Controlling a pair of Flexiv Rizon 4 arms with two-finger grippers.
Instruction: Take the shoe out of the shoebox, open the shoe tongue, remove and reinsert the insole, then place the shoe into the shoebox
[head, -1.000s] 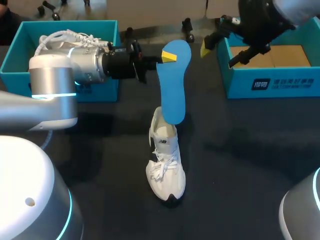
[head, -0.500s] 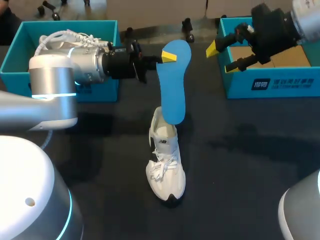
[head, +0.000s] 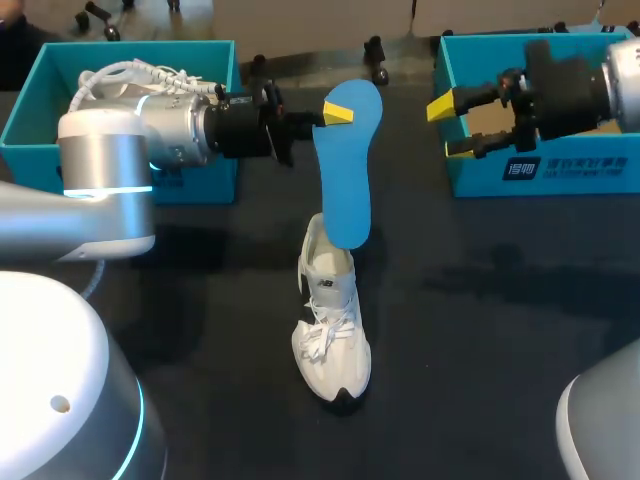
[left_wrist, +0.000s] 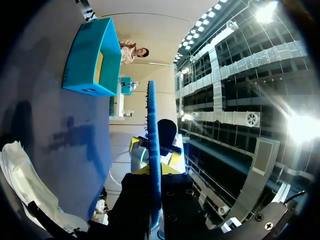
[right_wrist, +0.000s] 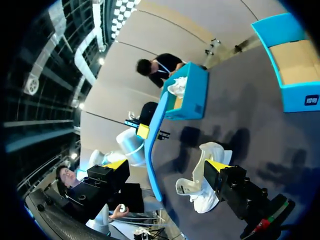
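The right gripper (head: 451, 127) has swung down and back toward 3 o'clock over the last second. It now sits level in front of the right shoebox (head: 545, 172), its fingers wide apart and holding nothing, pointing toward 9 o'clock at the insole (head: 347, 170). Nothing else has shifted: the left arm, insole and shoe are where they were.

The left gripper (head: 330, 113) is closed on the upper end of the blue insole. The left wrist view shows the insole edge-on (left_wrist: 152, 150), pinched between the two fingers. From there it hangs down toward 6 o'clock, its lower end over the collar of the white shoe (head: 332, 325). Whether that end is already inside the opening I cannot tell.

The shoe lies out on the dark table (head: 490, 330) near its middle, toe toward 6 o'clock and heel toward 12. One shoebox stands at about 2 o'clock from it, and the other shoebox (head: 30, 115) at about 10 o'clock.

By my reading the insole is out and its reinsertion is beginning. The right arm's move looks like a line-up to help, either steadying the insole or holding the shoe open. The shoe's return to the box is not yet done.
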